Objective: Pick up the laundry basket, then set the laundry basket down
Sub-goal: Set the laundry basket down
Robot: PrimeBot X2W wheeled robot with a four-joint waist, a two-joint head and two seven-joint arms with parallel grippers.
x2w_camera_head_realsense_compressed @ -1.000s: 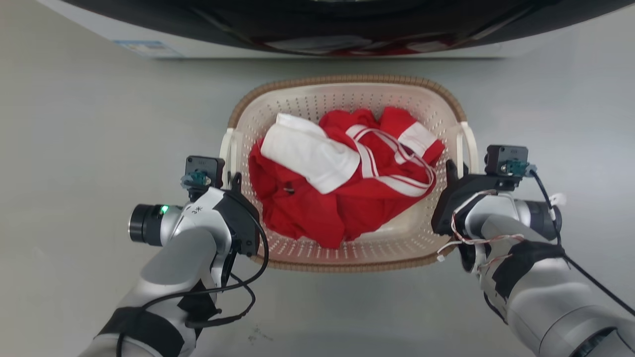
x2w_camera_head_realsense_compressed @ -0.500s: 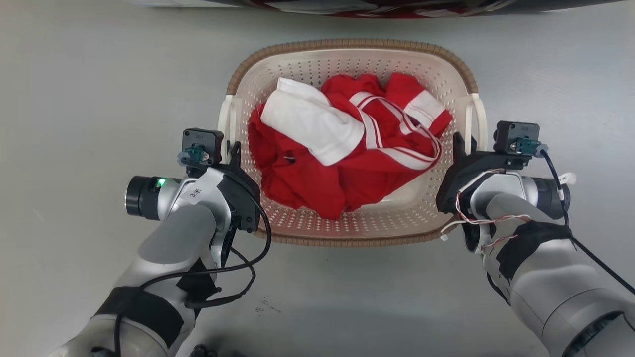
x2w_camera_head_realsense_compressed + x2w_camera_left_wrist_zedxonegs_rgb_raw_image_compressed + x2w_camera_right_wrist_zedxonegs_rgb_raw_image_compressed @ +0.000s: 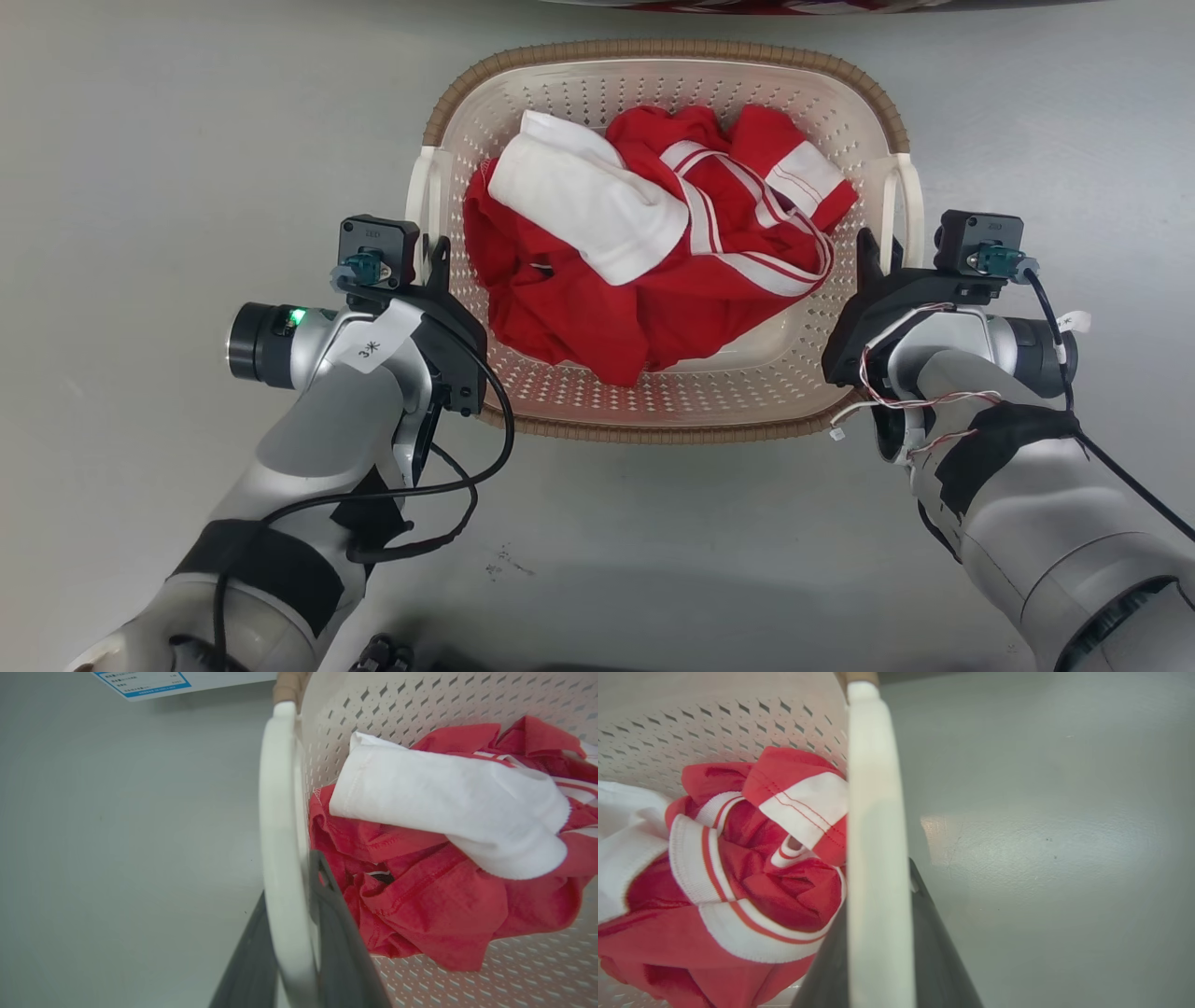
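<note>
Grey floor (image 3: pixel 187 140). The laundry basket (image 3: pixel 653 401) of red-and-white clothes (image 3: pixel 560 317) sits centred between left gripper (image 3: pixel 434 257) and right gripper (image 3: pixel 873 247), both jaws closed on its white handles (image 3: pixel 420 201). Versus a second ago, it looks larger, with the far washing machine (image 3: pixel 747 4) barely visible.

Top edge slices the machine (image 3: pixel 766 4) to a sliver. Clothes (image 3: pixel 644 280) bury most of the basket (image 3: pixel 653 411) bottom. Left wrist view: label (image 3: pixel 140 681) cut off, print too small to read; the blurred handle (image 3: pixel 280 835) masks how the left gripper (image 3: pixel 289 877) grips, fingers (image 3: pixel 336 952) running off the bottom edge. Same story at the right gripper (image 3: pixel 877 886). Basket touching the floor (image 3: pixel 140 140) or not? Can't tell.
</note>
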